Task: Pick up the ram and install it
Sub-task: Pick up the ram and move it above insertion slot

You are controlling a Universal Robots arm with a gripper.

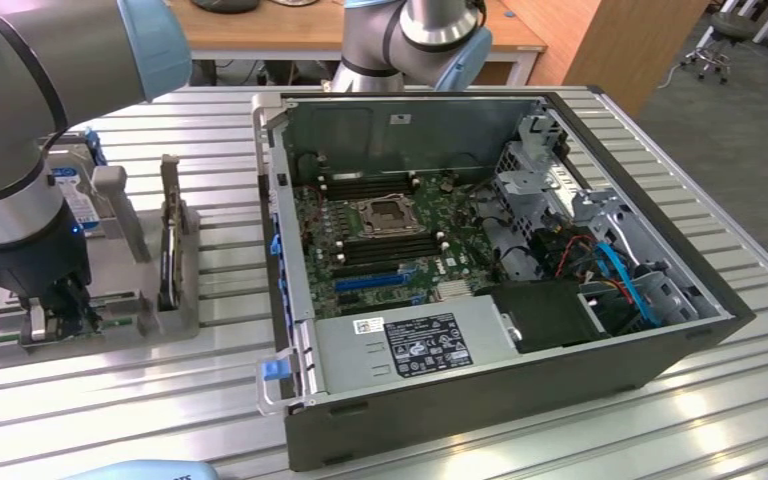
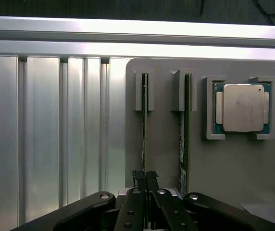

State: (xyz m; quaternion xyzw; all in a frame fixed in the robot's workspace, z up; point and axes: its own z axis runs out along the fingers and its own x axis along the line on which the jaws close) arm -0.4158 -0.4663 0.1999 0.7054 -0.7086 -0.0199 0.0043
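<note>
gripper (image 2: 145,177) | pinching ram (image 2: 144,115) (standing on edge) | in tray (image 2: 164,139) slot

The thin green ram stick (image 2: 144,120) shows edge-on, one end buried in the pinch of the black claw (image 2: 145,176). The grey-and-blue robot arm (image 1: 24,120) runs off the exterior view at ten o'clock. The silver power supply's printed label (image 1: 424,345) is unreadably small.
</note>
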